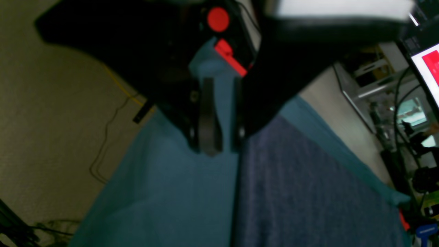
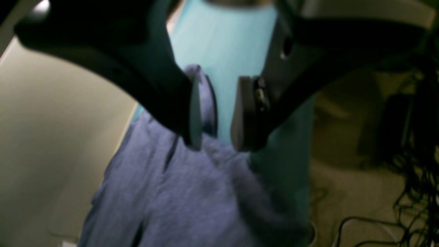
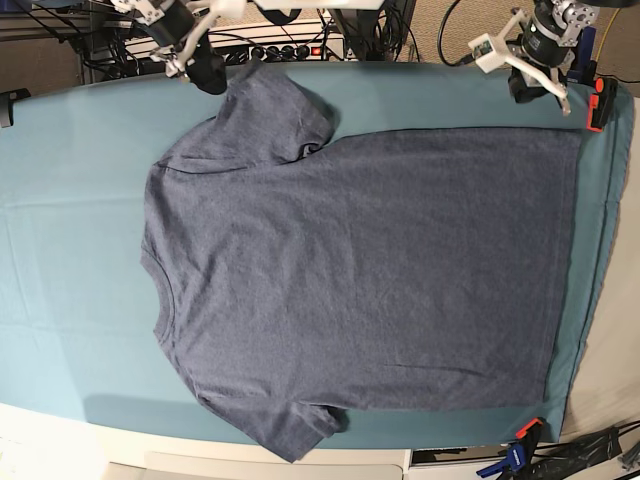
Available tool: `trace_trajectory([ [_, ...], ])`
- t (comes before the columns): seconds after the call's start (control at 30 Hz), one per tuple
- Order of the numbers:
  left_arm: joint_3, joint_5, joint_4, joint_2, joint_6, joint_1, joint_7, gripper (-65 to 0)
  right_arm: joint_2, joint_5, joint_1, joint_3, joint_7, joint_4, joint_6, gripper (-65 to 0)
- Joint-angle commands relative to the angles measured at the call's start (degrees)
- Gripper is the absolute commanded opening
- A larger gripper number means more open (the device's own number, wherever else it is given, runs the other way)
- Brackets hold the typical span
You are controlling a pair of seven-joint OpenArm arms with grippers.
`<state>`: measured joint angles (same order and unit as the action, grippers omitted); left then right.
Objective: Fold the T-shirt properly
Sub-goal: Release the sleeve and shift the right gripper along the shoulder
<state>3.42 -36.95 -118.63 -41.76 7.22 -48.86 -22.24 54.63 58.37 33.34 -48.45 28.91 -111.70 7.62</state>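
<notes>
Between my right gripper [image 2: 214,137] fingers, parted and holding nothing, a sleeve of the T-shirt [image 3: 360,270] shows — only the base view shows it spread flat on the teal cloth [image 3: 70,250]. My left gripper [image 1: 219,144] hangs slightly parted, empty, beside the hem.

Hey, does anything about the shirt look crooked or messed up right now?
Mostly no: the T-shirt lies flat and spread on the teal cloth. Only the far sleeve near the right gripper looks slightly rumpled, with a fold where it meets the body.
</notes>
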Motion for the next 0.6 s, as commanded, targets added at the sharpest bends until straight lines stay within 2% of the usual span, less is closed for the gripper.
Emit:
trace_trajectory([
  [0.0, -0.22, -0.31, -0.85, -0.61, -0.81, -0.52, 0.20, -54.8, 0.31, -0.17, -0.22, 0.17, 0.04, -0.74, 1.16, -46.9],
  [0.17, -0.22, -0.31, -0.85, -0.35, -0.81, -0.55, -0.07, -54.8, -1.01, -1.16, -1.97, 0.17, 1.86, -0.72, 1.16, -46.9],
  [0.33, -0.22, -0.31, -0.85, -0.15, -0.81, -0.48, 0.00, -54.8, -1.03, -2.01, -2.93, 0.63, 11.65, -0.70, 1.18, -46.9],
  [0.43, -0.22, -0.31, -0.85, -0.15, -0.81, -0.50, -0.02, -54.8, -1.07, -3.17, -2.89, 2.89, 14.78, -0.70, 1.20, -46.9],
  [0.57, -0.22, -0.31, -0.85, -0.15, -0.81, -0.50, -0.04, -54.8, -2.93, -7.54, -2.91, 7.37, 15.74, -0.68, -0.02, -46.9],
])
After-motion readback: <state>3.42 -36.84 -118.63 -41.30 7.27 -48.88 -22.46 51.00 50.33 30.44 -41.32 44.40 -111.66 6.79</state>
